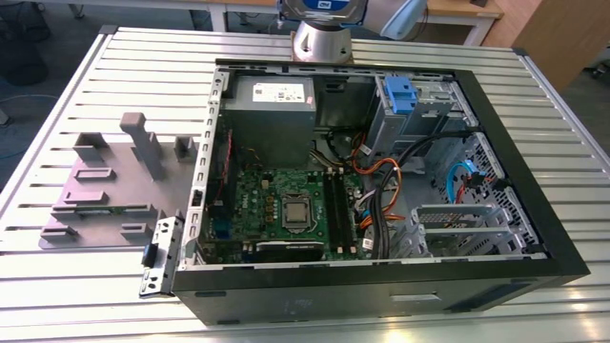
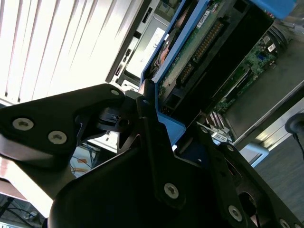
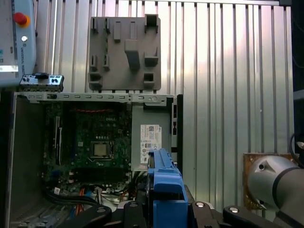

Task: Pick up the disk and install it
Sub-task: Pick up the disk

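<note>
Starting w/ the exterior view: PC case (image 1: pixel 381 286) lies on its side on the slatted table (image 1: pixel 86 300) w/ the side panel off, so the mobo (image 1: pixel 276 207) and drive bay (image 1: pixel 438 107) are reachable from above. The blue latch (image 1: pixel 398 93) sits on the bay, next to the PSU (image 1: pixel 270 107). A grey fixture tray (image 1: pixel 105 193) is just beside the case, on the exterior view's left.

Second wrist view: the gripper (image 2: pixel 175 133) is clamped on the disk (image 2: pixel 190 52). Black fingers (image 2: pixel 149 137) pinch the blue carrier bracket (image 2: pixel 170 124) at one end, not the drive body. My read: this keeps load off the PCB side, which faces the cam w/ its connector exposed. The disk is carried clear of any surface.

First wrist view: the disk is end-on betw. the gripper links, up in the air. Case and tray are well below it, and the PSU is roughly under its edge. Judgement: pick done, disk not yet in the bay.
</note>
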`<state>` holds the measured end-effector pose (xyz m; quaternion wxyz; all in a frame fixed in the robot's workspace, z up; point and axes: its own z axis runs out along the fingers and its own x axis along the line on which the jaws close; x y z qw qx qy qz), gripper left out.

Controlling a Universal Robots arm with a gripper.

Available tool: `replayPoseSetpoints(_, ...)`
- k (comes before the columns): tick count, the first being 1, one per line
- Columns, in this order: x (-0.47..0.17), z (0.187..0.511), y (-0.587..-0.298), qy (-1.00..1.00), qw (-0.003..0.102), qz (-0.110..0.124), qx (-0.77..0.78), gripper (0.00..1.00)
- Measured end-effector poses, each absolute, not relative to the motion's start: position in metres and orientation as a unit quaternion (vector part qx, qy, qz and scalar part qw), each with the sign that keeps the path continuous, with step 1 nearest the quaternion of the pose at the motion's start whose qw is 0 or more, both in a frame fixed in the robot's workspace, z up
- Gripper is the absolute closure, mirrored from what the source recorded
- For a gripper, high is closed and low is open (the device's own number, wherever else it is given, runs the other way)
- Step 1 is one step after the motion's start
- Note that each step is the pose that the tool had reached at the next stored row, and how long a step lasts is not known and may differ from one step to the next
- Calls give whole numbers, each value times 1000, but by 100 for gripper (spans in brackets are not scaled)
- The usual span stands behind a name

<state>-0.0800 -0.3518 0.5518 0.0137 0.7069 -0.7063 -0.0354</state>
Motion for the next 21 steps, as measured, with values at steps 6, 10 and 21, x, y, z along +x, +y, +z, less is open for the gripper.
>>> replayPoseSetpoints(6, -75, 552, -352, -706, 14, -36, 707, 63)
replayPoseSetpoints(10, -71, 552, -352, -706, 14, -36, 707, 63)
replayPoseSetpoints(21, -61, 552, -352, -706, 14, -36, 707, 63)
